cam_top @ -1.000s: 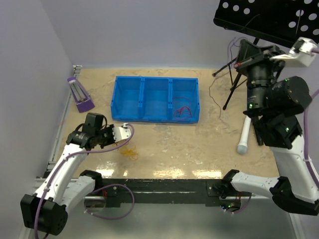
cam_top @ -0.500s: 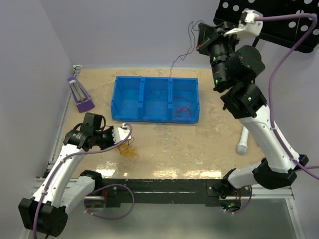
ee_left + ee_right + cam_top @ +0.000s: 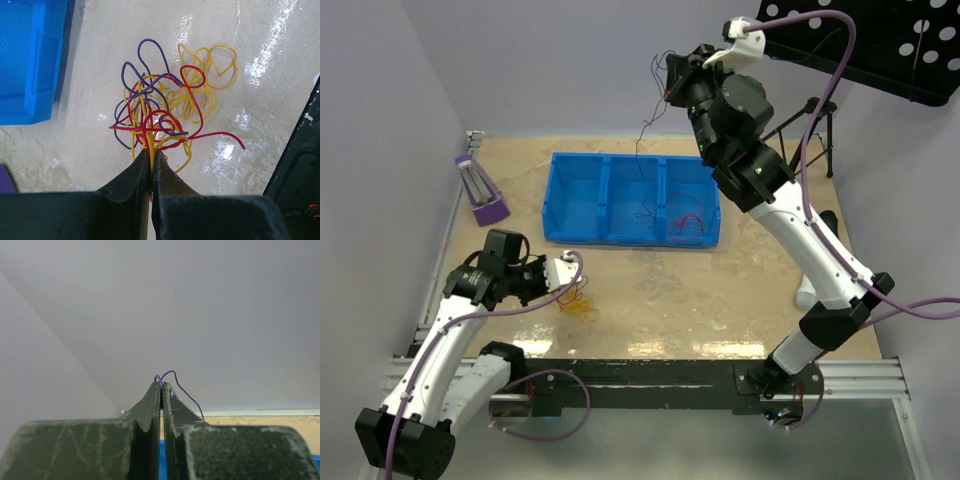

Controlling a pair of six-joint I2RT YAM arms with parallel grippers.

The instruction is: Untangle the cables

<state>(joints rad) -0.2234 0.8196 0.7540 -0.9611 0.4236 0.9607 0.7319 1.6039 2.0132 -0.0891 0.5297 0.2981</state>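
Left gripper: we find it pressed together on the near strands of the cables, a clump of yellow, red and purple loops. The clump lies on the table, near the blue bin. Right gripper: it stands high by the back wall, its jaws pinching one thin purple wire whose free length hangs down over the bin's middle compartment, while a few red wires lie in the right compartment.
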